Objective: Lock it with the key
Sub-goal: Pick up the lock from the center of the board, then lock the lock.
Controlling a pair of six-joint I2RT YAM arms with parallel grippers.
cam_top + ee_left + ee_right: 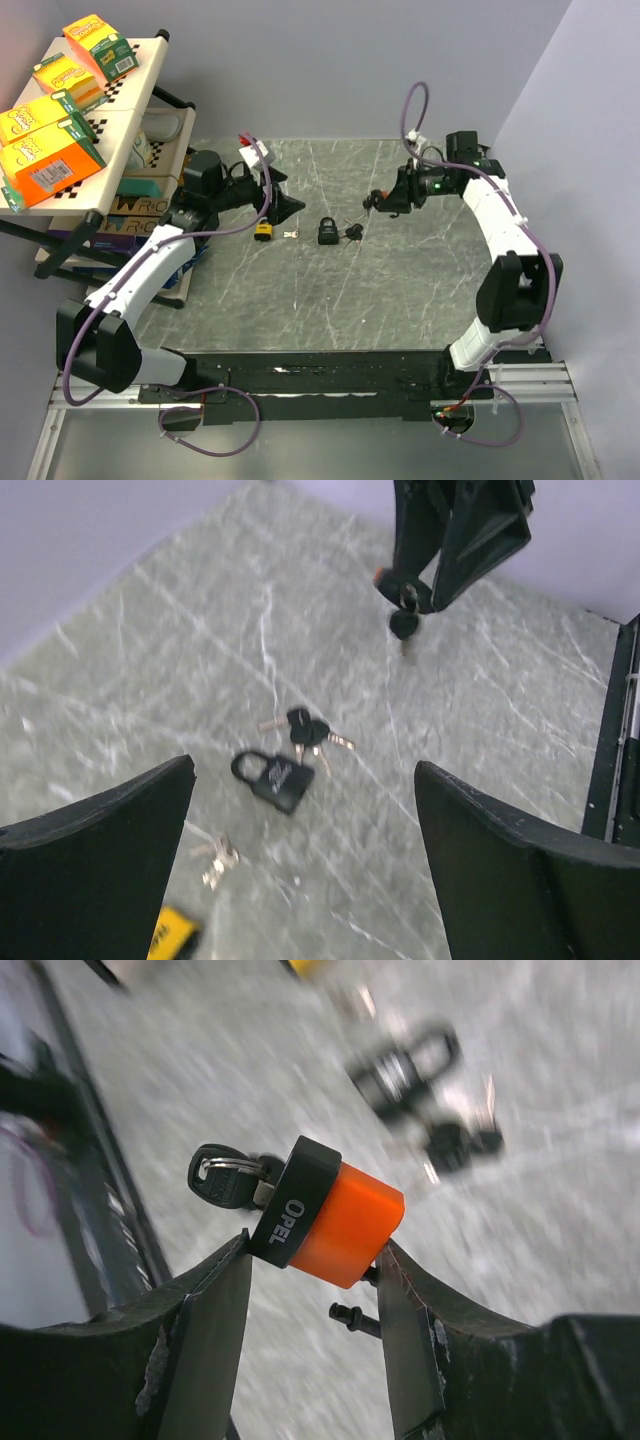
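Observation:
My right gripper [315,1260] is shut on an orange padlock [345,1222] with a black base marked OPEL, held above the table. A black-headed key [222,1180] sticks out of its base. The padlock's shackle end shows loose between the fingers. In the top view the right gripper [385,203] hangs right of centre. In the left wrist view the key [404,623] dangles under it. My left gripper [305,830] is open and empty, above the table near the yellow padlock [262,231].
A black padlock [327,231] lies mid-table with black keys [352,234] beside it. Silver keys [291,235] lie next to the yellow padlock. A shelf [120,110] with yellow boxes [50,165] stands at the left.

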